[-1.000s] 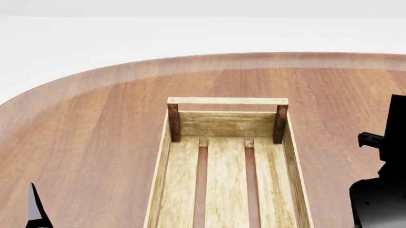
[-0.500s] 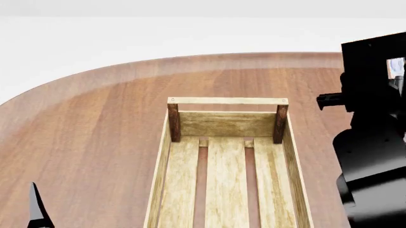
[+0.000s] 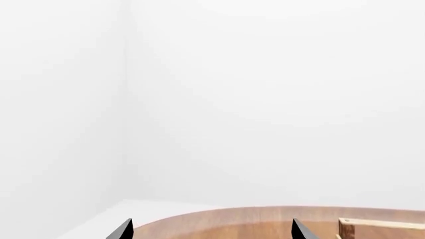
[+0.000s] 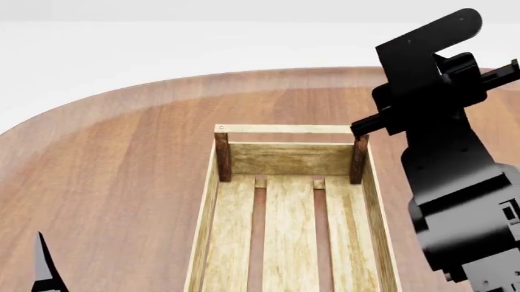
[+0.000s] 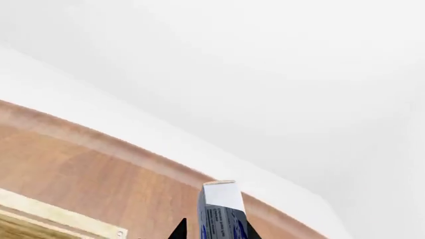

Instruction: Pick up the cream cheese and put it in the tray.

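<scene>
Right tool (image 5: pixel 212 234) pinches the cheese (image 5: pixel 221 211) between its two dark tips, the small box standing on edge with its white end up and the blue print facing the wrist camera. Only the tip points show at the lower edge of that view, but the box sits squarely between them, so I judge the grip a firm one. From the head view the right arm (image 4: pixel 442 158) is raised high over the bench (image 4: pixel 122 158), leaning across the far right corner of the tray (image 4: pixel 291 129); the black links hide the tool and the cheese from that side. Carrying it this high makes sense: the tray has a handle bar on brown posts at the far end, and the box must pass above it before going down. The tray floor that shows is bare slats, so the cheese is not yet in. I'd say the carry is well along and the lowering and release remain; the risk is letting go over the rail or a gap between slats.

Left tool (image 3: pixel 211 230) sits low at the near left of the bench, its tips spread wide with nothing between them, kept out of the way.
</scene>
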